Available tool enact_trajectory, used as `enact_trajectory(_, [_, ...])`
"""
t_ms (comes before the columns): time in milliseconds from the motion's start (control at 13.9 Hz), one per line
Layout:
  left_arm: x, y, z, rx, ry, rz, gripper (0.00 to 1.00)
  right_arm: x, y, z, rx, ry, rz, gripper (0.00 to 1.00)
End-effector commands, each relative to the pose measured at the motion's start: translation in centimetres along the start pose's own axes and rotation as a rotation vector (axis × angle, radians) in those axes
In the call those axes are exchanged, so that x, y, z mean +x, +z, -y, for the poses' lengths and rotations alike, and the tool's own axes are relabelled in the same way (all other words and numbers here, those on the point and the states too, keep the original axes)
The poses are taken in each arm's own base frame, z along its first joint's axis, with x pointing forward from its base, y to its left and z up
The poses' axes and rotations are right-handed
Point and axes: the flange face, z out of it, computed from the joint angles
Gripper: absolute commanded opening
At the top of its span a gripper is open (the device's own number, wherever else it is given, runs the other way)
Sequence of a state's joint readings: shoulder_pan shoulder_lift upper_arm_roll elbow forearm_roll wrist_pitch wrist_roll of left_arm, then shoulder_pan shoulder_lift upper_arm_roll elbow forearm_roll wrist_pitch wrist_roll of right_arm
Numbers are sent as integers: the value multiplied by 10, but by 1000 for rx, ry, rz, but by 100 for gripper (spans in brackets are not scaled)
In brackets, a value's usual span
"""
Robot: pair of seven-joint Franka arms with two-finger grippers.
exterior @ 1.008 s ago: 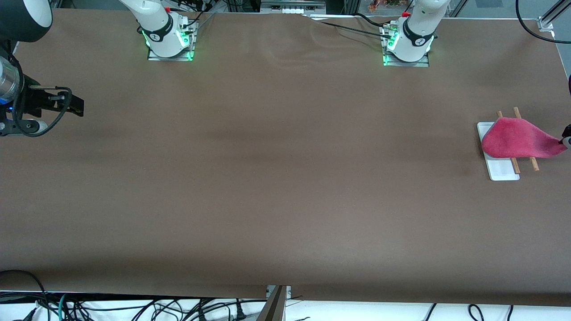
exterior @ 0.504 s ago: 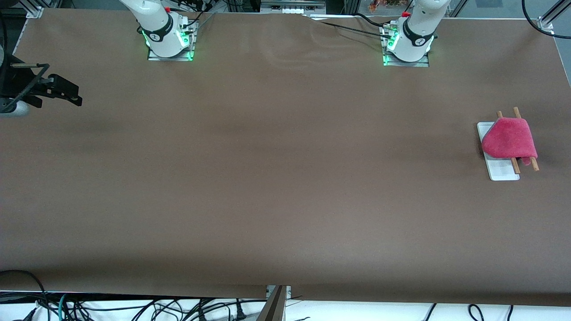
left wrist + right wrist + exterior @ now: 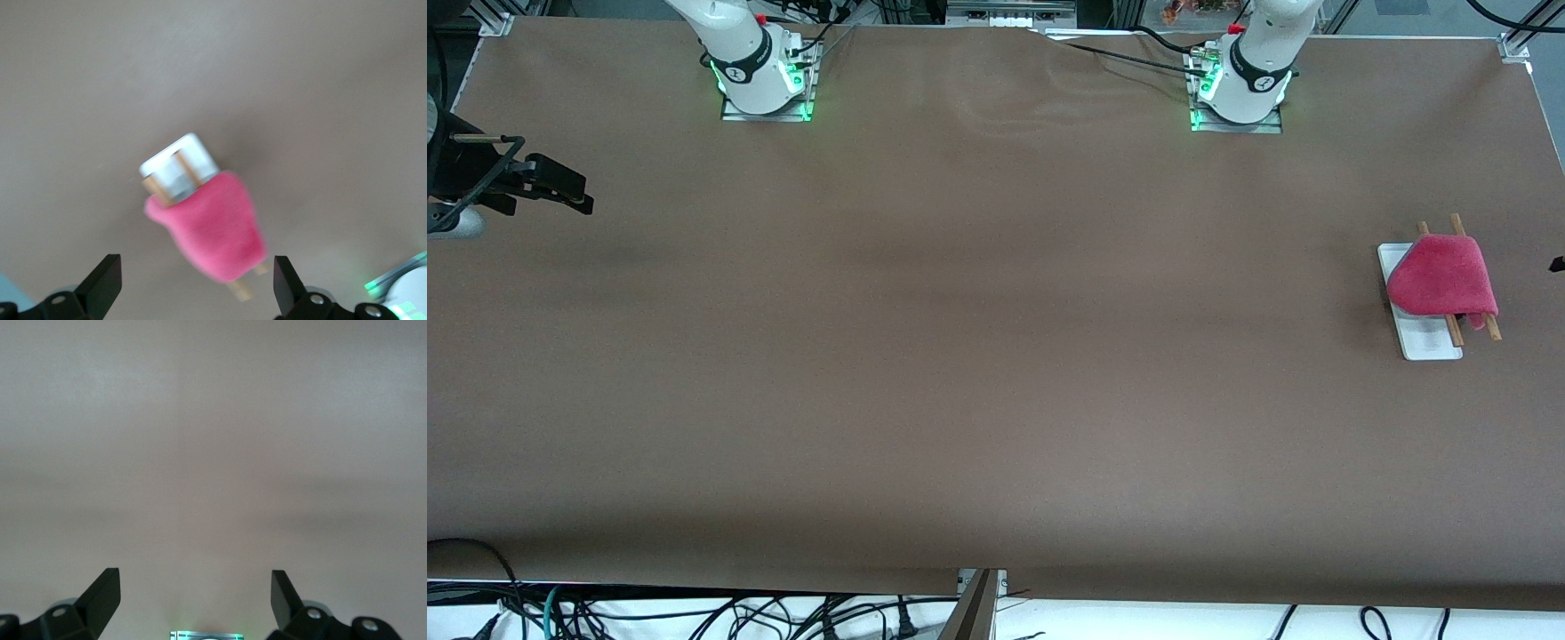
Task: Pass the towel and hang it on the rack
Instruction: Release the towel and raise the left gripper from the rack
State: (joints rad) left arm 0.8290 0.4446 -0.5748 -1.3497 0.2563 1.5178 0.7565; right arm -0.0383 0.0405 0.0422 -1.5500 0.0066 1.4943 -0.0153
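The left gripper (image 3: 193,290) has let go: its fingers now gape wide and empty. The towel (image 3: 1442,277) lies draped over the rack (image 3: 1430,341) at the frame's right edge. The right gripper (image 3: 560,185), mid-left, waits wide open, holding nothing. The hanging looks done.

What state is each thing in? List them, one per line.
towel: draped over both rods of the rack, held by no gripper.
rack: flat on the table at the left arm's end, mostly covered by the towel.
left gripper: open, empty, above the towel and rack.
right gripper: open, empty, over bare table at the right arm's end; this arm waits.
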Motion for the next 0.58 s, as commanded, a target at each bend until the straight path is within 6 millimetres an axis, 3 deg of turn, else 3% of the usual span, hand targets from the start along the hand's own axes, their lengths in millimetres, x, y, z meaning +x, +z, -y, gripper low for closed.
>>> enact_trajectory(0, [33, -28, -61, -22, -115, 5, 100, 1, -4, -2, -2, 7, -19, 100])
enact_trajectory(144, [58, -53, -116, 12, -219, -2, 100, 1, -8, 0, -2, 4, -30, 100])
enact_trajectory(216, [81, -59, -149, 35, -231, 0, 100, 2, -8, 0, -4, 4, -32, 100])
enact_trajectory(360, [94, -72, -185, 41, -258, -24, 100, 3, -8, -1, -22, 4, -36, 100])
enact_trajectory(504, [97, -76, -201, 14, -278, -36, 100, 5, -6, -2, -23, 4, -33, 100])
